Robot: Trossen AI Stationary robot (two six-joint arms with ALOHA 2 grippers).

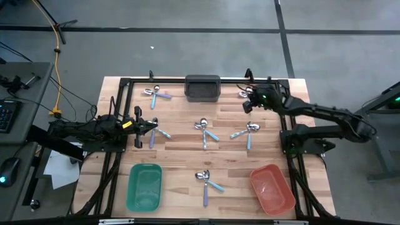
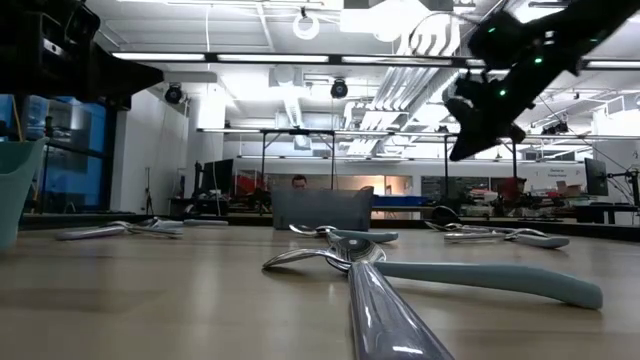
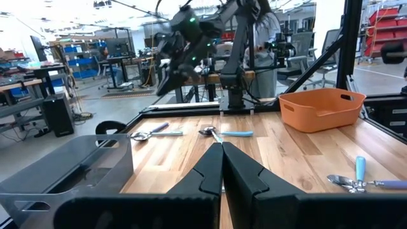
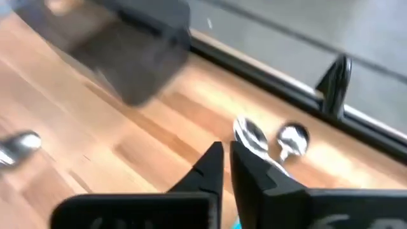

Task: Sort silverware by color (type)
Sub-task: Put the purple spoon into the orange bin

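Small spoons with silver, light blue or lavender handles lie in several clusters on the wooden table: far left [image 1: 156,94], left [image 1: 157,130], centre [image 1: 205,130], right [image 1: 248,131], near centre [image 1: 205,179] and far right [image 1: 244,94]. My left gripper [image 1: 150,127] is shut and hovers beside the left cluster; its fingers [image 3: 236,172] point toward the centre spoons [image 3: 215,132]. My right gripper [image 1: 248,104] hangs raised [image 2: 468,140] just near of the far right cluster. It looks shut [image 4: 226,152], with two shiny bowls [image 4: 250,133] ahead of its fingers.
A dark grey bin [image 1: 202,88] sits at the far edge, a green bin [image 1: 144,186] near left and a red bin [image 1: 272,187] near right. A black frame [image 1: 125,84] borders the table. Bare wood lies between the clusters.
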